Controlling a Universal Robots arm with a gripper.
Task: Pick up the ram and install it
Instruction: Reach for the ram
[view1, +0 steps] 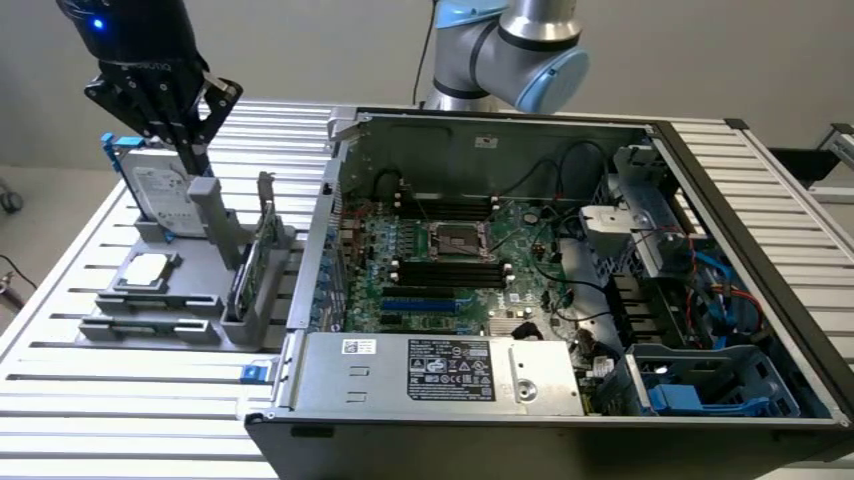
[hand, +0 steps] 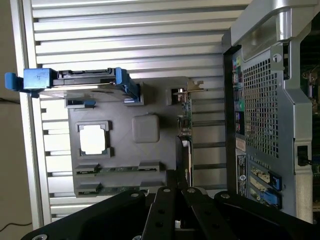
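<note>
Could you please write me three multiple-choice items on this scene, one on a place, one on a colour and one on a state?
1. Where does the black gripper hang?
A. above the grey parts holder
B. inside the open computer case
C. over the silver power supply

2. What colour is the plastic frame around the silver hard drive?
A. red
B. blue
C. yellow

3. What state are the slim green ram sticks in?
A. seated on the motherboard
B. gripped and lifted
C. lying in the grey parts holder

Answers: 1 A, it hangs over the holder at the exterior view's left; 2 B, blue tabs flank the drive; 3 C, both lie in the holder's slots.
</note>
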